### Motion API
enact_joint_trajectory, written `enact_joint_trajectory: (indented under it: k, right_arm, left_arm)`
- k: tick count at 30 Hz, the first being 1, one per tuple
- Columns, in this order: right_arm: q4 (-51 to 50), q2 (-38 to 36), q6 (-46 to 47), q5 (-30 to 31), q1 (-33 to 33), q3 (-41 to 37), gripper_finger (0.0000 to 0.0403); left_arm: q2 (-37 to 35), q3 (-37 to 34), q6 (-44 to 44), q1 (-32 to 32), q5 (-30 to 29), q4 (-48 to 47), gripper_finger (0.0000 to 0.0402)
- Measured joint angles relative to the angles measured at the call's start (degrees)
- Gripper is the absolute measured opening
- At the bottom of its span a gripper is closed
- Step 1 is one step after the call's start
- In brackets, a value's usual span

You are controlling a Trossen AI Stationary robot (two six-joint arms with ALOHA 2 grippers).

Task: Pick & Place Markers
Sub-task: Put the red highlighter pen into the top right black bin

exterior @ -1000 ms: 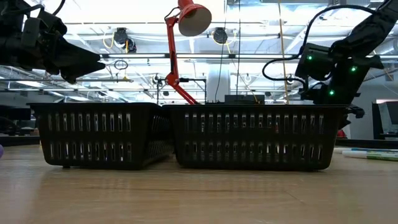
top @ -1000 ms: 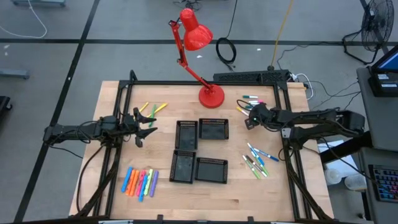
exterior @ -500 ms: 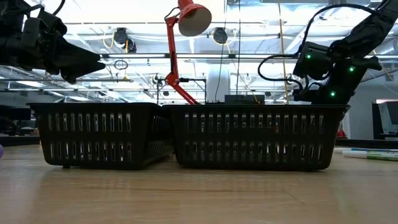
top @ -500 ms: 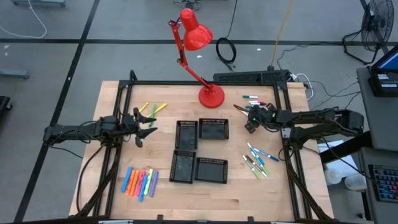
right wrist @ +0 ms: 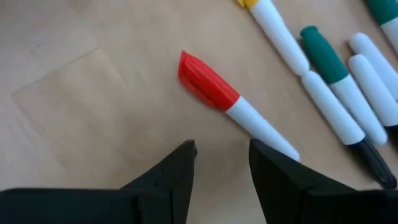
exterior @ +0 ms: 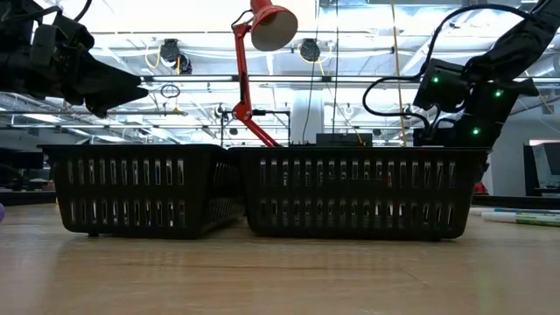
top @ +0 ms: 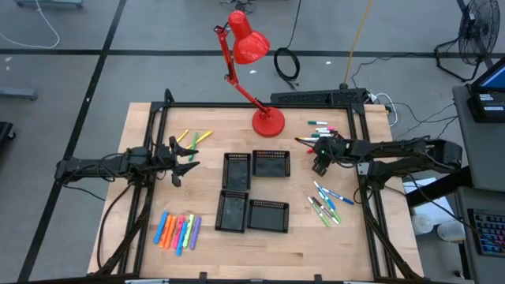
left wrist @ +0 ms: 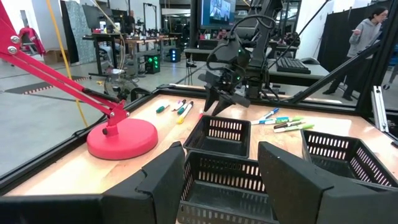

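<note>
My right gripper (right wrist: 222, 149) hovers low over the table's right half (top: 318, 162), just right of the far-right tray, fingers pointing down and a little apart. A white marker with a red cap (right wrist: 208, 84) lies on the wood in front of it, its white end stopping just short of one finger (right wrist: 280, 165). More white markers (right wrist: 336, 93) lie beyond. Other markers lie in loose groups: far right (top: 319, 125), near right (top: 325, 201), neon ones near left (top: 177, 230), yellow-green ones far left (top: 193, 138). My left gripper (top: 183, 160) waits open, left of the trays. My right gripper stands over the red-capped marker's white end (right wrist: 273, 140), which shows whole just beyond one finger, not between the two. The white end is in view, but I cannot tell whether that finger touches the marker. The marker lies flat on the table.
Black mesh trays (top: 237, 170) stand in a block at the table's middle, between the arms. A red desk lamp stands on its base (top: 268, 121) at the far edge, its head reaching beyond the table. Bare wood lies along the near edge (top: 260, 252).
My right gripper has drawn a little toward the table's near edge, away from the far-right group of markers. My left arm has kept still.
</note>
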Motion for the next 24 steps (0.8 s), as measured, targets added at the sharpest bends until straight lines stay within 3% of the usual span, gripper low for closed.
enact_joint_trajectory:
  k: [7,12,18,24]
  right_arm:
    - [-4.2,-5.3,-1.8,-5.0,0.0,-0.2,0.0144]
    - [-3.9,-9.1,-2.5,-3.3,0.0,-0.2,0.0144]
    - [0.8,-10.3,-6.0,3.5,0.0,-0.3,0.0144]
    - [10.1,-8.9,-17.7,-0.5,0.0,-5.9,0.0144]
  left_arm:
    - [0.0,0.0,0.0,0.0,0.0,0.0,0.0209]
    - [0.0,0.0,0.0,0.0,0.0,0.0,0.0209]
    - [0.0,0.0,0.0,0.0,0.0,0.0,0.0209]
    - [0.0,0.0,0.0,0.0,0.0,0.0,0.0209]
